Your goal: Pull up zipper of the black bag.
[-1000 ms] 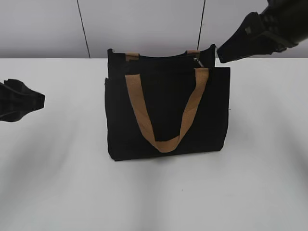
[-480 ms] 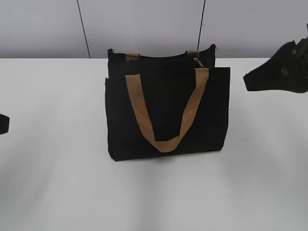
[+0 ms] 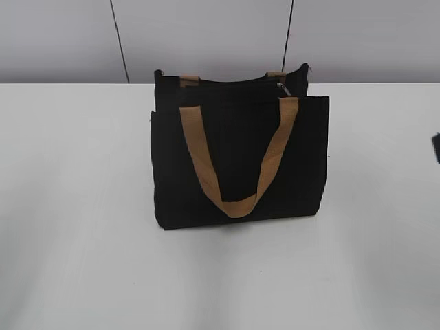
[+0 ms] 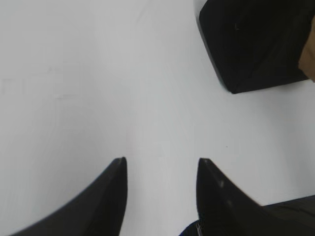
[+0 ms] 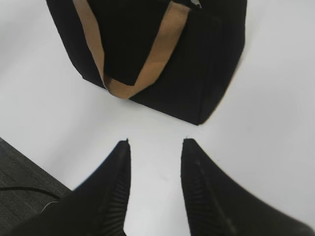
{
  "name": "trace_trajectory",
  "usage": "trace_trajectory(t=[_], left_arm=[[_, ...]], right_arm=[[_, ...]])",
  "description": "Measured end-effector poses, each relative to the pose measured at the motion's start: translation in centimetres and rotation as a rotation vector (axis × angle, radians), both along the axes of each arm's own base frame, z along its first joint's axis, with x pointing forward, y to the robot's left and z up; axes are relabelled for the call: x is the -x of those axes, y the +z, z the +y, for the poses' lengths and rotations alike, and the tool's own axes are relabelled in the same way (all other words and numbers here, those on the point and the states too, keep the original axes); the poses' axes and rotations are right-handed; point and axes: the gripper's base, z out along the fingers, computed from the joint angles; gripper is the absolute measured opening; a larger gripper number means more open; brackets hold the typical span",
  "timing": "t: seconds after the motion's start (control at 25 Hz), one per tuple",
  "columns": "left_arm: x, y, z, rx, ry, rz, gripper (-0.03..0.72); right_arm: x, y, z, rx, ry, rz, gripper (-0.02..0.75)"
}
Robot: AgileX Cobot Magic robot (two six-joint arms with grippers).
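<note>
The black bag [image 3: 237, 155] stands upright on the white table [image 3: 75, 227], its tan front handle hanging down its face. The zipper runs along its top edge, with the silver pull [image 3: 282, 86] near the right end. Both arms are almost out of the exterior view; only a dark sliver shows at the right edge. My left gripper [image 4: 160, 160] is open and empty over bare table, a corner of the bag [image 4: 256, 44] at the upper right of its view. My right gripper [image 5: 155, 141] is open and empty, a short way in front of the bag [image 5: 162, 54].
A grey wall with dark vertical seams [image 3: 119, 41] rises behind the table. The table's edge and a dark floor [image 5: 19, 177] show at the lower left of the right wrist view.
Both grippers have drawn back from the bag: the right one moved from beside the bag's top right corner out to the right edge, the left one left the view. The bag has not moved.
</note>
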Motion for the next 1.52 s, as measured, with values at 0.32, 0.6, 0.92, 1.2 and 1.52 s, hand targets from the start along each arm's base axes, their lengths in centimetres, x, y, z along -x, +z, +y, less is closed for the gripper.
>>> trace_trajectory(t=[0.32, 0.6, 0.92, 1.2, 1.52], left_arm=[[2.4, 0.6, 1.6, -0.017, 0.014, -0.042, 0.35], [5.3, 0.9, 3.1, 0.005, 0.027, -0.079, 0.35], [8.6, 0.8, 4.7, 0.041, 0.023, -0.148, 0.35], [10.8, 0.6, 5.2, 0.039, -0.099, -0.247, 0.35], [11.4, -0.2, 5.5, 0.045, -0.112, -0.3, 0.35]], right_arm=[[5.2, 0.7, -1.8, 0.086, -0.096, -0.001, 0.275], [9.9, 0.9, -2.8, 0.106, -0.121, -0.048, 0.275], [14.0, -0.9, -3.9, 0.13, -0.177, -0.126, 0.275], [16.1, -4.2, -4.2, 0.095, -0.201, -0.175, 0.275], [15.6, -5.1, -4.5, 0.125, -0.227, -0.169, 0.275]])
